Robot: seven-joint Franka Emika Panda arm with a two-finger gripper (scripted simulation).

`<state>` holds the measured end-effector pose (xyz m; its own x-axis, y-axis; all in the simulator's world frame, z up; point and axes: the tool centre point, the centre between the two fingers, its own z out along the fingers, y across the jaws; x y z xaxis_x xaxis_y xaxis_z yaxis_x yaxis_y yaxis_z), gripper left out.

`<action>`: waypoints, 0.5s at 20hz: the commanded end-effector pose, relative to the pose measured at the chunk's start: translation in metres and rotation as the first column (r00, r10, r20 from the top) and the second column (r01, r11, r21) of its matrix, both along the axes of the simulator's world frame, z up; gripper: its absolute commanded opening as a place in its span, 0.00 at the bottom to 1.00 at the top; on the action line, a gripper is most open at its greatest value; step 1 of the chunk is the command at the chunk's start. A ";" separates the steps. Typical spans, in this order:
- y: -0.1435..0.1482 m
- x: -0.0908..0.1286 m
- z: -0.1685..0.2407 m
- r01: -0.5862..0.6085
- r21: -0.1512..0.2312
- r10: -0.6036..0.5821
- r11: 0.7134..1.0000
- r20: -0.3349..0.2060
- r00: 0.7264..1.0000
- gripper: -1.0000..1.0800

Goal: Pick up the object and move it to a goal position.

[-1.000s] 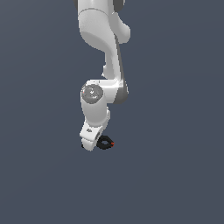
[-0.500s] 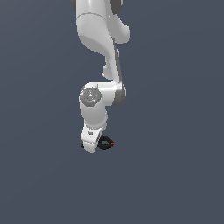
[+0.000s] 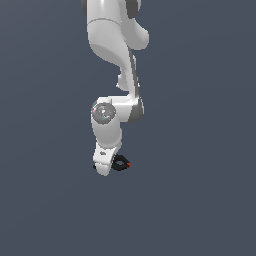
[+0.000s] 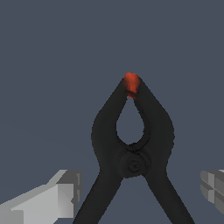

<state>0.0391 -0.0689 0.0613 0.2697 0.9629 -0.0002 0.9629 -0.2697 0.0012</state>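
While fingers (image 4: 59,197) stood released either side of handles, clamp (image 4: 131,148) lay matte black, teardrop jaws, red-orange tip; arm (image 3: 111,90) hid gripper (image 3: 106,167) outside.

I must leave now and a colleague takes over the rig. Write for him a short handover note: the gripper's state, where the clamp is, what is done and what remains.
Gripper: open, with one finger on each side of the clamp's handles and gaps visible between them, so nothing is gripped.
Clamp: black, with a red-orange tip pointing away from the wrist. In the exterior view it shows just beside the lowered hand, on the exterior view's right.
Done: the arm is down and straddles the clamp.
Left: close on the handles, lift, carry to the goal. No goal marker shows in either view.
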 end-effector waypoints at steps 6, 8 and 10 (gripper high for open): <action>0.000 -0.001 -0.036 -0.004 0.000 0.004 1.000 -0.001 1.000 0.96; 0.001 -0.001 -0.041 -0.004 0.000 0.004 1.000 -0.001 1.000 0.96; 0.000 0.000 -0.042 -0.004 0.000 0.004 1.000 -0.001 1.000 0.96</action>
